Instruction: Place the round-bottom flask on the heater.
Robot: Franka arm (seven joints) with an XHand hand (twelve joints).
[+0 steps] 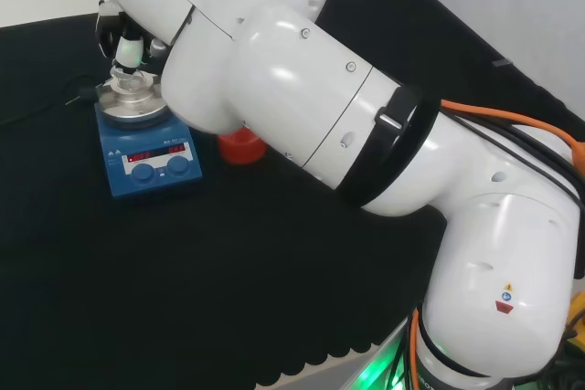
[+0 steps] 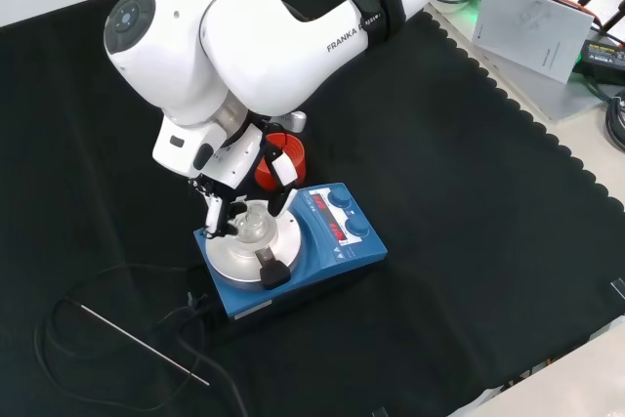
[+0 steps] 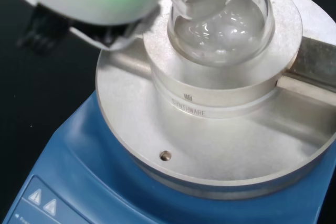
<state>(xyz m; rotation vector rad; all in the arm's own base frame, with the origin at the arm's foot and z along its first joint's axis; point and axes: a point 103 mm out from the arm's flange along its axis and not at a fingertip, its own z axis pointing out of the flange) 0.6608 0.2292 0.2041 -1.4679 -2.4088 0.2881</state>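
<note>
The round-bottom flask (image 3: 220,22) sits with its bulb in the metal heating block (image 3: 215,90) on top of the blue heater (image 2: 293,251), neck up. In the front view the hand (image 2: 239,183) is directly above the heater, with its fingers (image 2: 213,214) reaching down on either side of the flask neck; whether they are pinching the neck or have let go cannot be determined from these views.

Treat the flask as thin, clear glass: light, rigid, smooth and easily chipped against the metal block. Judge it slippery under the fingertips. Take hold of it at the neck only, because the bulb is seated inside the block and offers no access. Lift or release it vertically; a sideways pull would lever the neck against the block rim.

The placement appears essentially complete, with withdrawal of the hand remaining.

The heater stands on the black cloth (image 2: 469,241), which looks soft and may let light objects shift. In the front view, the red ribbed stand (image 2: 283,158) is just behind the heater, and a thin metal rod (image 2: 142,344) and a black cable (image 2: 59,324) lie on the cloth to its lower left. Keep the withdrawal path upward, clear of the stand.
</note>
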